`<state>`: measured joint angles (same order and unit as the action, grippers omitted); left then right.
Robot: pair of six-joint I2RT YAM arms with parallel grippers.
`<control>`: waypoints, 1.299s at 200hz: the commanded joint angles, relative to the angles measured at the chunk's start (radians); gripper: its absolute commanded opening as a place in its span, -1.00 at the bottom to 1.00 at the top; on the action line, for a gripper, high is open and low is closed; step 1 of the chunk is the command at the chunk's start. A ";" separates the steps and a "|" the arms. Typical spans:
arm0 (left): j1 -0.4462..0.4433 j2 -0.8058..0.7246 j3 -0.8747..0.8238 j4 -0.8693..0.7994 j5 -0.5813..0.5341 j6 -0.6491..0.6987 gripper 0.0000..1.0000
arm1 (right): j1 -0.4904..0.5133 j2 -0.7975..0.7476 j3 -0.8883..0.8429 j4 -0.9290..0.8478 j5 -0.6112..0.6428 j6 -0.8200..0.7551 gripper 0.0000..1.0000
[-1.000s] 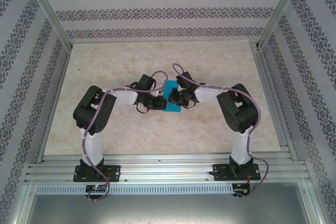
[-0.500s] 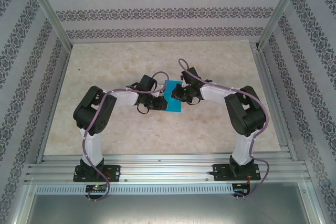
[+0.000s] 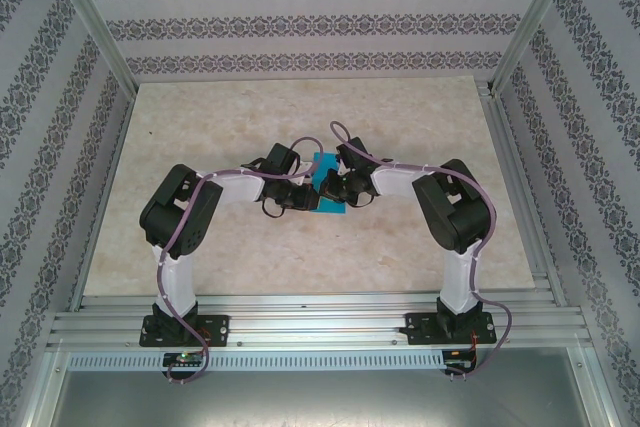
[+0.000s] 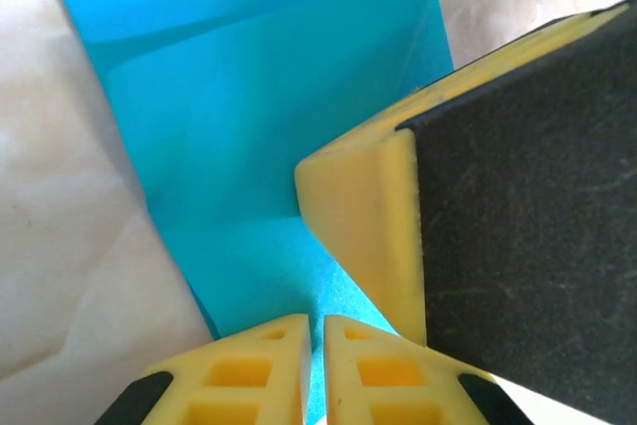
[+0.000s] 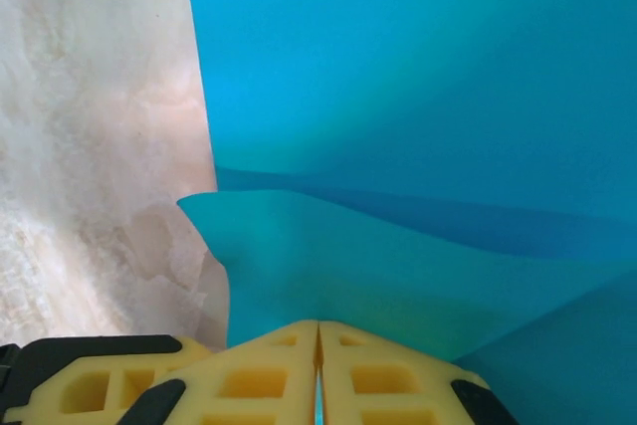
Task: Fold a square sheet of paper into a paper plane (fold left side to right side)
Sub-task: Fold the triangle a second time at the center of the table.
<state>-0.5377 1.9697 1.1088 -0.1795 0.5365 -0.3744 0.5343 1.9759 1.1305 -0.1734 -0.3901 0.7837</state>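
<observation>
The square sheet of paper [image 3: 325,164], bright cyan-blue, lies mid-table between my two grippers, bent into layers. My left gripper [image 3: 303,198] is at its left edge. In the left wrist view its fingertips [image 4: 317,320] are almost together, with the paper [image 4: 249,116] running into the slit. My right gripper [image 3: 336,187] sits over the sheet's right part. In the right wrist view it [image 5: 318,325] is shut on a raised flap of the paper [image 5: 418,276], a thin cyan line showing between the pads. The right gripper's finger [image 4: 368,216] stands close in front of the left one.
The pale marbled tabletop [image 3: 220,127] extends around the paper on all sides. Aluminium rails [image 3: 320,322] border the near edge and patterned walls [image 3: 300,17] close the back and sides. Both arms' elbows [image 3: 180,207] [image 3: 455,207] stand outward.
Half a second ago the right gripper had swung up and to the right with the paper's edge. It is now back down near the left gripper. The left arm has stayed put.
</observation>
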 commanded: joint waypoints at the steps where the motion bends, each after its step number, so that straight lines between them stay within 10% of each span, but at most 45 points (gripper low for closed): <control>1: -0.041 0.055 -0.046 -0.049 -0.064 0.027 -0.72 | -0.008 0.035 0.015 -0.024 0.057 -0.024 -0.81; 127: -0.042 0.037 -0.123 -0.010 -0.057 0.018 -0.73 | -0.198 -0.006 0.074 -0.176 0.200 -0.224 -0.81; 260: -0.059 0.028 -0.097 -0.015 -0.049 0.019 -0.72 | -0.019 0.000 0.052 -0.029 0.086 -0.039 -0.78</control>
<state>-0.5514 1.9450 1.0447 -0.0746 0.5106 -0.3679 0.5148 1.9160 1.1671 -0.2310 -0.2974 0.6987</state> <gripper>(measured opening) 0.138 0.112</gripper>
